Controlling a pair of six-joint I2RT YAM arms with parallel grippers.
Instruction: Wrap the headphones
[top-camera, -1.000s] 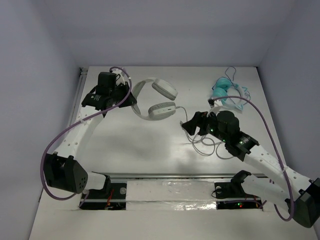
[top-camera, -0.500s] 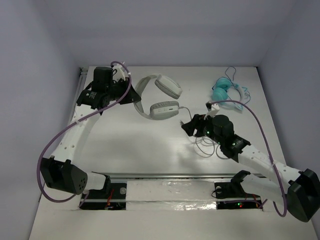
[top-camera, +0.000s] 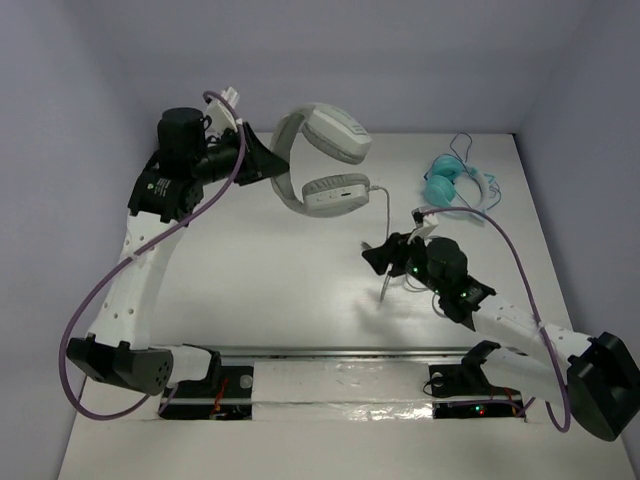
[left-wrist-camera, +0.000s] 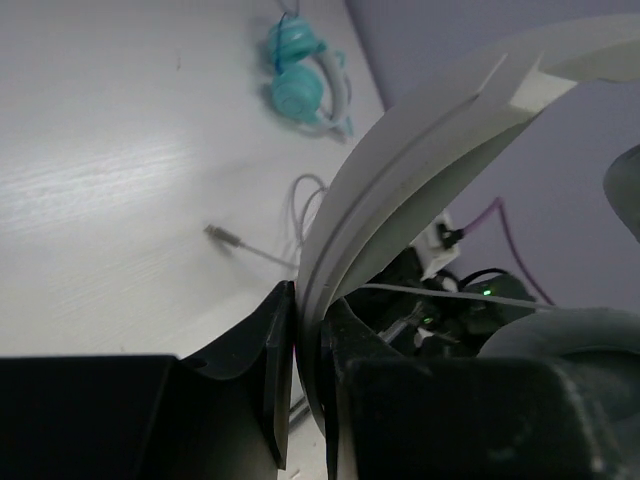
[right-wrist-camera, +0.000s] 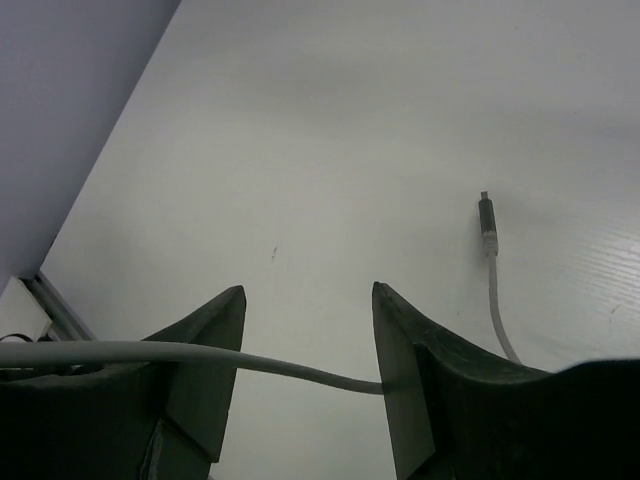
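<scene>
left jaws clamped the large white over-ear headphones (top-camera: 335, 192) aloft; right jaws, open, straddled the thin grey cable (right-wrist-camera: 120, 351), and should close on it next.

We see the headphones (top-camera: 335, 193): white/grey over-ear, wide headband, up off the table (top-camera: 260, 290) just left of centre, cups apart. Thin grey cable (top-camera: 388, 215) drops from the nearer cup. Its plug (right-wrist-camera: 486, 222) lies flat on the tabletop, mid-right.
</scene>
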